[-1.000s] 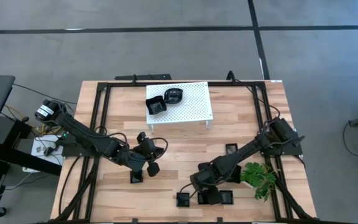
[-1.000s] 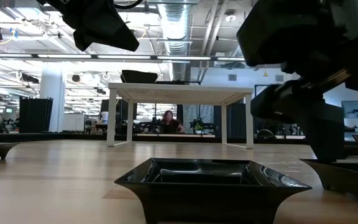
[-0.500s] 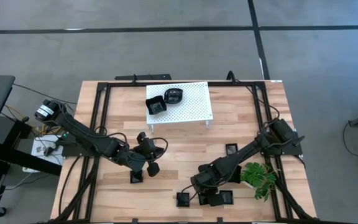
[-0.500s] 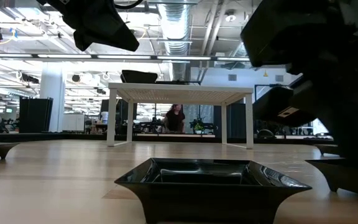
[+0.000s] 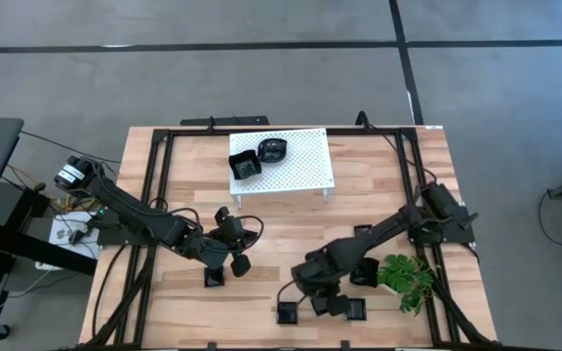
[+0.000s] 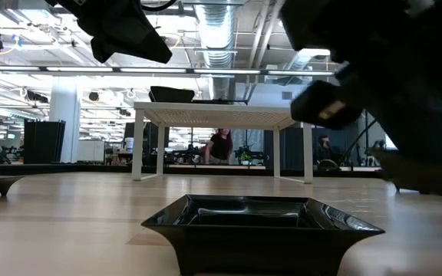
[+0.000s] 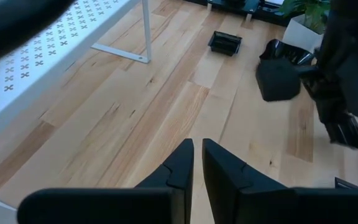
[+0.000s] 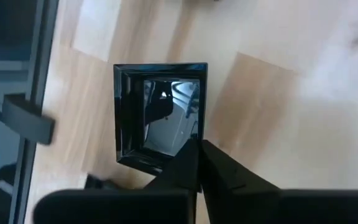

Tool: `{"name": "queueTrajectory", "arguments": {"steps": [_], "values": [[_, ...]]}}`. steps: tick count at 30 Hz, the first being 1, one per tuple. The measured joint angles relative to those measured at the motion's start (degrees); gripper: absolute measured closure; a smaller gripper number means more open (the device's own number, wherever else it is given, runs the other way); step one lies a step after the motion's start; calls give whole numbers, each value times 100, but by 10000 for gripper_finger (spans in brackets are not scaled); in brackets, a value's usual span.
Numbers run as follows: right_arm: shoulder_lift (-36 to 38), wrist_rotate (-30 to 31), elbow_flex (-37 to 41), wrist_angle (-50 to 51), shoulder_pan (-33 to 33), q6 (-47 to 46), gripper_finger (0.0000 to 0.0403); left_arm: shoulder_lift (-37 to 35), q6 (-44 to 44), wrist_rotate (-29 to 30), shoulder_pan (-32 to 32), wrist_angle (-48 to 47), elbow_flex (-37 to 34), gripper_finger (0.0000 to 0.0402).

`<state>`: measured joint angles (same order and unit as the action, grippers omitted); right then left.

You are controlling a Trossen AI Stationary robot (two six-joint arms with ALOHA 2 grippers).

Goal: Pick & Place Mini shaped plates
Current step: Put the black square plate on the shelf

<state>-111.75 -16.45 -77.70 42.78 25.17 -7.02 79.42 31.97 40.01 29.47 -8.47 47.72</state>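
1. The wooden table [image 5: 379, 175] takes up the lower middle of the view from above, with a black frame round its edge.
2. My left arm reaches in from the table's left edge. My right arm reaches in from its right edge.
3. A white rack [image 5: 301, 166] with small holes stands on legs at the far middle of the table.
4. A green plant [image 5: 405, 273] sits near the right front corner, beside my right arm.
5. My right gripper [image 8: 197, 152] is over the front middle of the table. Its fingers are pressed together, pinching the rim of a square dish [image 8: 157, 115]. The table-level view shows that dish clear of the wood.
6. My left gripper [image 7: 197, 152] hangs above bare wood left of centre. Its fingers are nearly together, with a thin slit between them and nothing in it.
7. Two black dishes sit on the rack's left part: one square [image 5: 245, 166], one rounded [image 5: 273, 149], just beside each other.
8. A small dish [image 5: 213, 278] lies on the table near my left gripper.
9. Two front dishes [image 5: 288, 314] lie near the table's front edge, one on each side of my right gripper.
10. Another dish [image 5: 364, 234] lies behind my right arm, towards the rack.
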Motion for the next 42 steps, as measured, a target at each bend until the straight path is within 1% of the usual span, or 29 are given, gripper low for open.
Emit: {"name": "queueTrajectory", "arguments": {"steps": [5,6,8,11,16,19,21,24,26,30,32,37,40,42], "values": [[3,36,-582,1141,-281,675,394,0,-2,2,0,0,0,366],[3,146,-712,1417,-337,809,396,0,0,2,1,0,0,366],[4,525,-988,1993,-450,935,400,0,0,0,0,0,0,366],[167,1269,-1273,2662,-631,1119,398,0,-1,2,0,-2,0,366],[957,2091,-1311,3079,-1079,1392,399,0,0,0,0,-2,0,366],[1601,2651,-1312,3010,-1508,1712,401,0,-2,0,0,-2,0,366],[1967,2883,-1321,2756,-1913,1934,399,0,-2,2,0,-2,0,366],[2383,2843,-1321,2266,-2666,1951,398,0,-2,1,0,-1,0,366],[2547,2725,-1321,2026,-3223,1794,398,0,0,2,0,-2,0,366],[2534,2074,-1313,1928,-4321,1347,398,0,0,2,0,-2,0,366],[2410,1726,-1304,1990,-4766,1336,398,0,0,1,0,-1,0,366],[1874,730,-1293,1919,-5436,1354,398,0,0,2,0,-2,0,366],[1519,522,-1293,1862,-5611,1381,398,0,0,2,0,0,0,366],[1330,437,-1293,1851,-5671,1607,398,0,0,2,0,-2,0,366]]}}
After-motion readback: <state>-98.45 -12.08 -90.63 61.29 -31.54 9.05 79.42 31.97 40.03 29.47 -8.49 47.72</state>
